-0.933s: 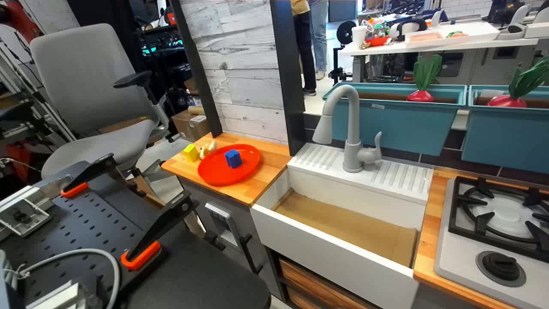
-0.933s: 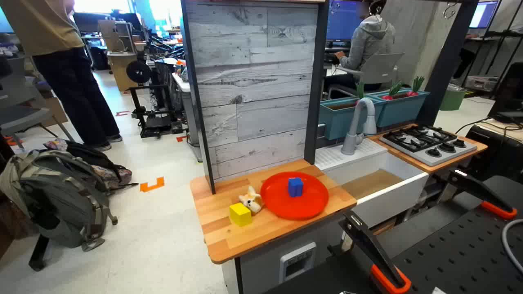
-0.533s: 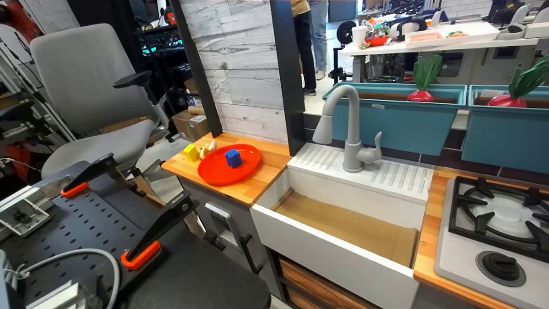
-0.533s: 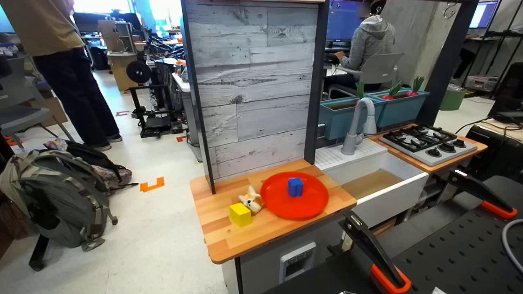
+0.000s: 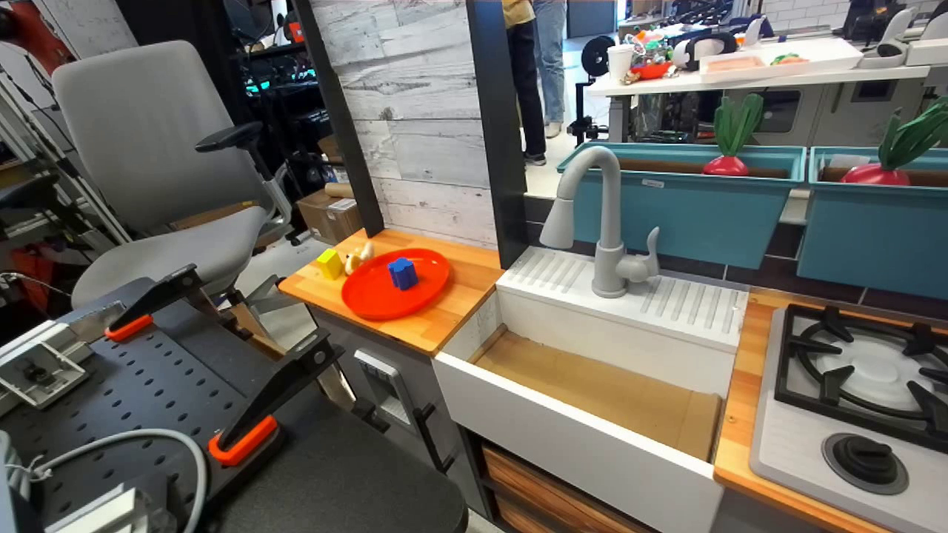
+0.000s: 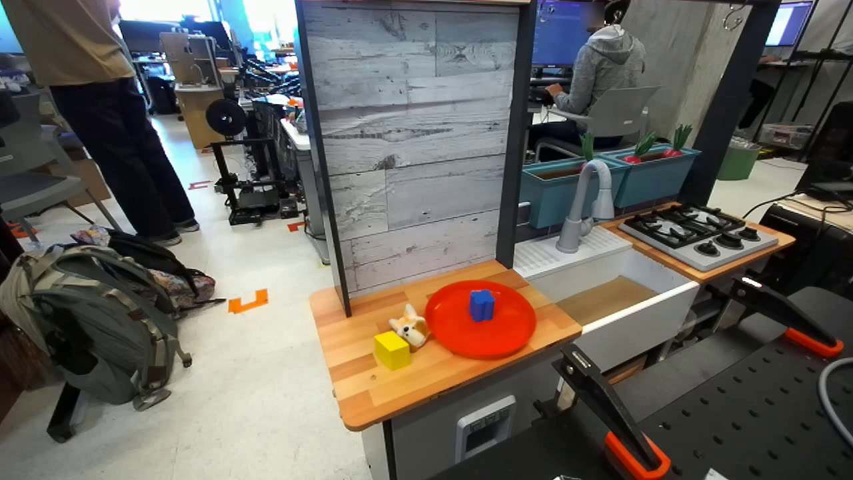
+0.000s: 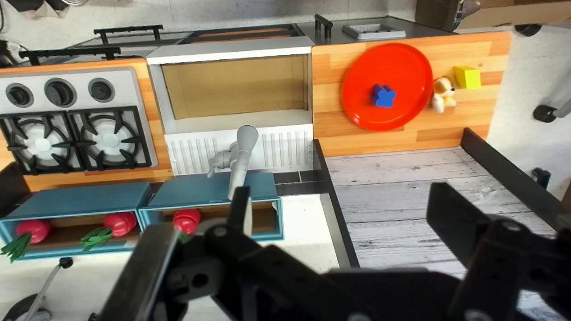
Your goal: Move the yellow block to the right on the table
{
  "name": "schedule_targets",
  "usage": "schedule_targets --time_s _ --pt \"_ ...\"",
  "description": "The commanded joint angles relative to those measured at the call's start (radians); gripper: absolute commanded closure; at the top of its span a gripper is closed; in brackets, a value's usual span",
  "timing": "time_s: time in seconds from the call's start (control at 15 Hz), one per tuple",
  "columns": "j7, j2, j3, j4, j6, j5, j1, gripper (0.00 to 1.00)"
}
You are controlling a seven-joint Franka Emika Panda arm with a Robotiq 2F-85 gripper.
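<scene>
The small yellow block (image 5: 329, 264) sits upright on the light wooden table (image 5: 474, 268), near its outer end. In an exterior view the block (image 6: 392, 350) is close beside a toy dog, on the bare table (image 6: 363, 393). In the wrist view the block (image 7: 467, 77) is at the upper right, at the end of the wooden top (image 7: 330, 80). My gripper (image 7: 341, 194) shows only in the wrist view. Its black fingers are wide apart with nothing between them. It is high above the kitchen unit, well away from the block.
A red plate (image 6: 460, 340) with a blue block (image 6: 482, 305) on it lies beside the toy dog (image 6: 410, 327). The sink (image 5: 563, 414) and faucet (image 5: 611, 222) adjoin the table. A wood-look panel (image 6: 413, 147) stands behind it. The stove (image 7: 76, 89) and teal planters (image 7: 214, 187) lie farther along.
</scene>
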Motion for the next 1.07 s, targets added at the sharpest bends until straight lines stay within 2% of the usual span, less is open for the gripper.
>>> schedule_targets --time_s 0.0,0.33,0.53,1.0 --pt "-0.004 0.001 0.015 0.002 -0.003 0.006 -0.016 0.0" --pt "-0.004 0.001 0.015 0.002 -0.003 0.006 -0.016 0.0" --pt "-0.005 0.065 0.023 -0.006 0.05 0.017 -0.004 0.0" --pt "0.04 0.29 0.132 -0.057 0.328 0.034 0.055 0.0"
